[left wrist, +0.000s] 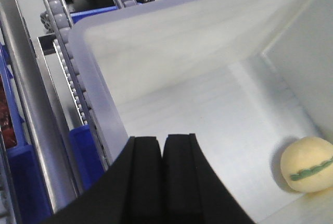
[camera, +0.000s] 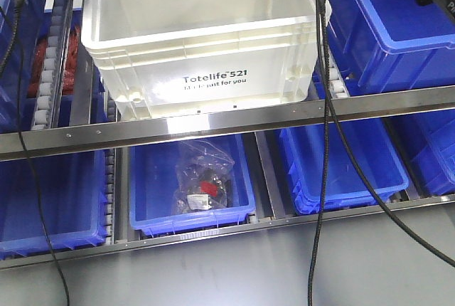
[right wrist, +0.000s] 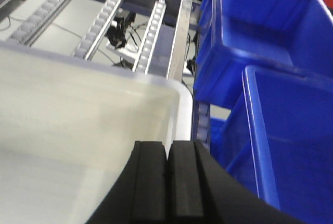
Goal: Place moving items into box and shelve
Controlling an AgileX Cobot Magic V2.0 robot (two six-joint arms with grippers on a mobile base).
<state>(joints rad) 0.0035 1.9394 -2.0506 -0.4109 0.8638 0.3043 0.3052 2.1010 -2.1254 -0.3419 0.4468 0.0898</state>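
Black rubber pads pressed flat together mark the left gripper, closed on nothing and poised at the near rim of the box, as seen from the left wrist camera. The right gripper shows the same in its own wrist view: fingers shut, empty, riding at the crate's right-hand edge with blue bins just beside it.

Inside the white crate, a yellow fruit toy with a green stitched line lies on the floor, toward the near side. A second soft toy is not visible in any view; whether it is hidden in the unseen part of the crate cannot be told.

From the front camera, the box, printed "Totelife 521", sits on the upper level of a roller shelf rack, its front wall just behind the metal rail. Blue bins flank it and fill the level below, one holding a clear plastic bag.

Loading appears finished, at least for the fruit toy, and the shelving step looks under way or nearly complete. Next, judging by the closed fingers at both edges, comes a steady, even push from both arms to seat the crate fully on its rollers without skewing it against the neighbouring bins.
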